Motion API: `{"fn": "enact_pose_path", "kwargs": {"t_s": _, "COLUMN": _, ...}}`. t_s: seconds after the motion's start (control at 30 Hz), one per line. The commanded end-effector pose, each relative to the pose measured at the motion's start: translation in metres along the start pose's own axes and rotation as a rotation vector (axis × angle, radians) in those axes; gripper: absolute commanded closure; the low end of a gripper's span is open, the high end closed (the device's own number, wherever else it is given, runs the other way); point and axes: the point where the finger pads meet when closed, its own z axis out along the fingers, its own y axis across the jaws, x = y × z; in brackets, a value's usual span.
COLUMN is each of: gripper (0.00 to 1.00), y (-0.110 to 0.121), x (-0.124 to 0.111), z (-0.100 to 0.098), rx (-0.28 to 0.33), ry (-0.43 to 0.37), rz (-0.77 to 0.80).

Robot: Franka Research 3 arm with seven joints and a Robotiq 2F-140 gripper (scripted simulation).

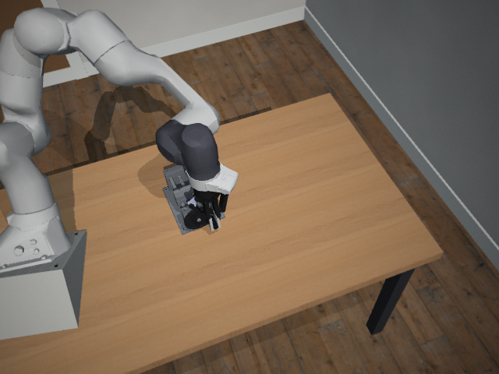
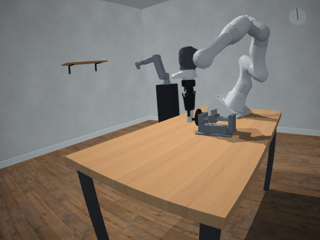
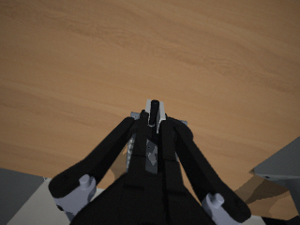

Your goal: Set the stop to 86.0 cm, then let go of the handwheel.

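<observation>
1. The handwheel (image 1: 196, 220) is a black disc on the near end of a small grey fixture (image 2: 215, 126). In the top view that fixture stands on the table (image 1: 306, 193) a little toward nine o'clock of the table's middle, with the wheel at its six o'clock end.

2. The jaws point straight down and are nearly closed. They pinch a slim dark crank pin (image 3: 154, 107), which I take to be the wheel's handle, between the pale fingertip pads (image 3: 161, 112). In the exterior view the fingertips sit just beside the wheel (image 2: 197, 116), at its nine o'clock.

3. The stop itself and any scale on the fixture are too small to read, so I cannot tell how near 86.0 cm the setting is.

4. What could go wrong:
   - The pin is thin and the grip narrow, so it could slip out mid-turn if the wrist's circle drifts off the wheel's axis.
   - Turning past the mark would overshoot the setting, since only a small turn seems likely to move the stop.
   - Pulling away before the jaws open would drag the wheel and spoil the setting.
   - A wide sweep could knock the fingers against the fixture's base plate (image 1: 183, 229).

5. No containers are in view. The fixture's open channel between its upright blocks appears to hold only its own mechanism.
</observation>
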Motion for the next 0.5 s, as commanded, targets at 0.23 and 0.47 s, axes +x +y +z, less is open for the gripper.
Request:
{"fn": "enact_pose_path", "kwargs": {"t_s": 0.23, "gripper": 0.96, "y": 0.009, "x": 0.000, "z": 0.021, "rx": -0.002, "ry": 0.000, "rz": -0.005}}
{"fn": "enact_pose_path", "kwargs": {"t_s": 0.47, "gripper": 0.96, "y": 0.016, "x": 0.000, "z": 0.027, "rx": -0.002, "ry": 0.000, "rz": -0.005}}
